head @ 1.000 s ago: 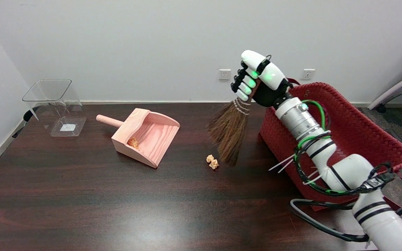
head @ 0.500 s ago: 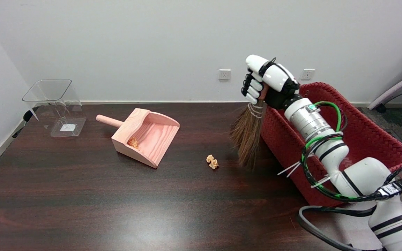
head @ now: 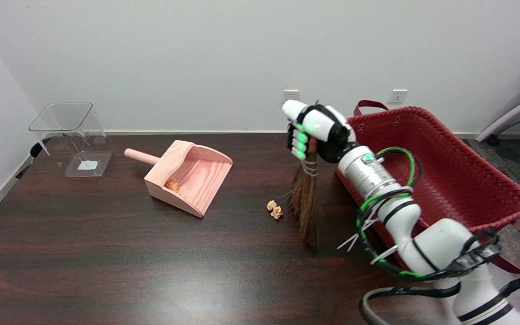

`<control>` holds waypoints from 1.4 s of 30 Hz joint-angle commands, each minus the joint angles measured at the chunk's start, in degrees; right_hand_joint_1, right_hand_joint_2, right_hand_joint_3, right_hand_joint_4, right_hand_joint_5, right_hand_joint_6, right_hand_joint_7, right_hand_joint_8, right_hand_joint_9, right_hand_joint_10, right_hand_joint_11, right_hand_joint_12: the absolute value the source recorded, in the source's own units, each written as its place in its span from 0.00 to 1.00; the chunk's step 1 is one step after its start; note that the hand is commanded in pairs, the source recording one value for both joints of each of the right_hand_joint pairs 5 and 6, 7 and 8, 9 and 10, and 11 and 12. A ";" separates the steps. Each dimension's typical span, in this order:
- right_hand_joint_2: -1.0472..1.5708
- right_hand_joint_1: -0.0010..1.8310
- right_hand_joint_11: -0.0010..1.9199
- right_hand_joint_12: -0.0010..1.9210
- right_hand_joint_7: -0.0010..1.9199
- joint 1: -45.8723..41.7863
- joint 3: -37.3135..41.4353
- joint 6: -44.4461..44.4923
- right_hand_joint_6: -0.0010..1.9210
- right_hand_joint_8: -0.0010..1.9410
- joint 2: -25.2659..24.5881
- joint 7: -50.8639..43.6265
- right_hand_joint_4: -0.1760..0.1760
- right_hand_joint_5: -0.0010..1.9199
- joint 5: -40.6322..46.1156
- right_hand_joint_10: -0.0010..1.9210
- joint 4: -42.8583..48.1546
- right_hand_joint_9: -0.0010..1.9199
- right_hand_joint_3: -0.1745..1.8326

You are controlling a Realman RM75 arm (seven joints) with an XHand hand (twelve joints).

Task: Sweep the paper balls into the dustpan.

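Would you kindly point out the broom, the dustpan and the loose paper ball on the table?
broom (head: 304, 203), head view, on the bristles.
dustpan (head: 197, 174), head view, on its pink inner floor.
loose paper ball (head: 275, 210), head view, on its middle.

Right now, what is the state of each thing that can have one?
Right robot hand: grips the broom handle.
Broom: upright, bristles down by the loose paper ball.
Loose paper ball: on the table, unswept.
Dustpan: holds one paper ball.
Red basket: open.
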 commanded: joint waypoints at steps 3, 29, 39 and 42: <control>1.00 0.54 1.00 1.00 1.00 3.80 -10.70 10.39 1.00 0.99 -10.92 -1.33 0.50 1.00 -20.42 1.00 -3.31 1.00 0.73; 1.00 0.47 1.00 1.00 1.00 25.68 -17.82 20.13 1.00 0.99 -23.02 19.79 0.50 1.00 -45.44 1.00 -30.98 1.00 0.72; 1.00 0.46 1.00 1.00 1.00 33.56 -25.22 40.20 1.00 0.99 -28.52 59.00 0.50 1.00 -74.55 1.00 -50.49 1.00 0.65; 1.00 0.46 1.00 1.00 1.00 35.33 -25.22 41.29 1.00 0.99 -30.39 62.24 0.50 1.00 -75.99 1.00 -53.91 1.00 0.64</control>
